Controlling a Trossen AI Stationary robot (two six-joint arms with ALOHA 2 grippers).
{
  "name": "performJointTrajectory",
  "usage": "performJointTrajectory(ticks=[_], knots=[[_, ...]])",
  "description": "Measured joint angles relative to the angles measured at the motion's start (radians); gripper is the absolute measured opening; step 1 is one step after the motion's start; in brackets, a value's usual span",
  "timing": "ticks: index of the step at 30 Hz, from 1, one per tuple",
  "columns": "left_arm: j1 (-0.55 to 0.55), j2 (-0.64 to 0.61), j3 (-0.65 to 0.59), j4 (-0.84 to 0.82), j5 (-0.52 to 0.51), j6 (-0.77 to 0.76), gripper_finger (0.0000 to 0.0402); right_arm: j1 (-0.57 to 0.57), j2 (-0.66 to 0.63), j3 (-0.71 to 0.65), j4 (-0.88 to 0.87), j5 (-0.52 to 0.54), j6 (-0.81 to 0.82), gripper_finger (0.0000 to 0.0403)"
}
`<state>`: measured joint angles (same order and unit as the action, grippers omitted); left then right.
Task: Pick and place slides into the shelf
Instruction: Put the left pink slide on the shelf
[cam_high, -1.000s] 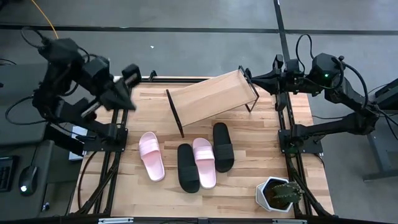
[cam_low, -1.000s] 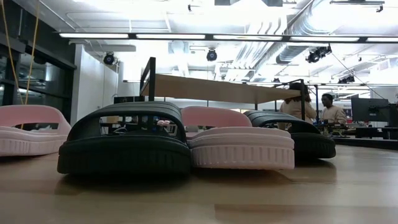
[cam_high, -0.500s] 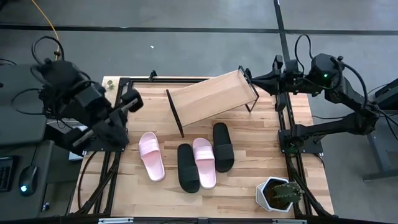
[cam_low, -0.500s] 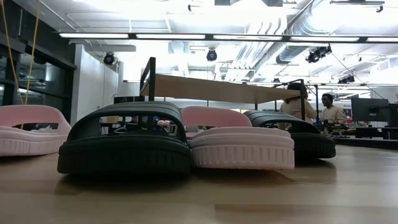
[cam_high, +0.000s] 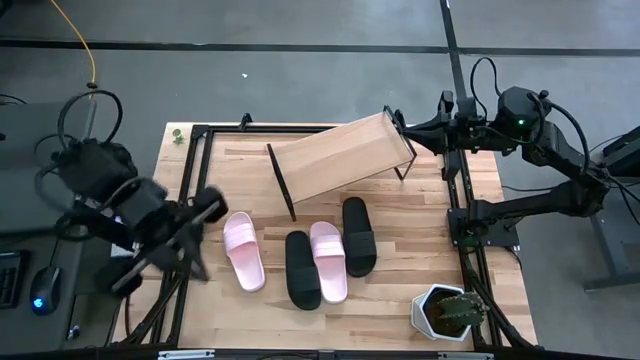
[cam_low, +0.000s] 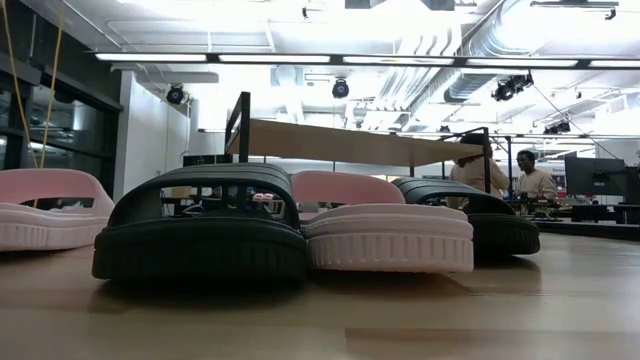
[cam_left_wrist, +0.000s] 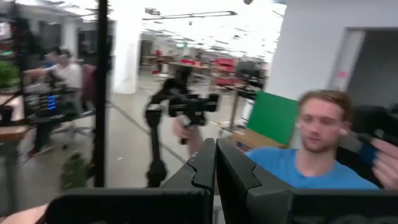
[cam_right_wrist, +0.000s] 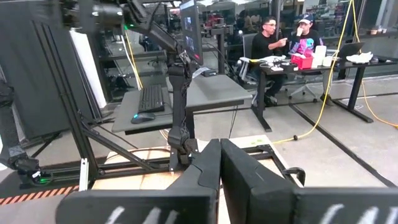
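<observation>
Two grippers are mine, both pressed shut on nothing. My left gripper hangs at the frame's left over the table's edge, beside the outer pale pink slide sandal. My right gripper rests upper right, by the slanted light-wood shelf board. Below it lie a black slide, a pink slide and another black slide, with bare wooden tabletop right.
</observation>
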<state>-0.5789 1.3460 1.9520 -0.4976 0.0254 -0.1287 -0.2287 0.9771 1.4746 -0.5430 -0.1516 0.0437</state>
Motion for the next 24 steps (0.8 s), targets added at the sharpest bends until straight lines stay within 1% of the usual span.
performJointTrajectory(ticks=[3,5,12,16,19,24], knots=[[-0.069,0.021,0.0,0.032,-0.001,0.039,0.0003,0.0,0.0,0.0,0.0,0.0,0.0,0.0],[-0.111,0.036,0.0,0.054,-0.023,0.053,0.0003,0.0,0.0,0.0,0.0,0.0,0.0,0.0],[-0.228,0.09,0.0,0.052,-0.209,0.08,0.0003,0.0,0.0,0.0,-0.001,-0.002,0.008,0.0],[-0.281,0.115,0.0,0.029,-0.291,0.073,0.0003,0.0,0.0,0.0,-0.009,-0.014,0.008,0.0],[-0.322,0.125,0.0,-0.018,-0.398,0.061,0.0003,0.0,0.0,0.0,-0.009,-0.014,0.008,0.0],[-0.382,0.13,0.0,-0.142,-0.608,-0.025,0.0003,0.0,0.0,0.0,-0.01,-0.015,0.008,0.0]])
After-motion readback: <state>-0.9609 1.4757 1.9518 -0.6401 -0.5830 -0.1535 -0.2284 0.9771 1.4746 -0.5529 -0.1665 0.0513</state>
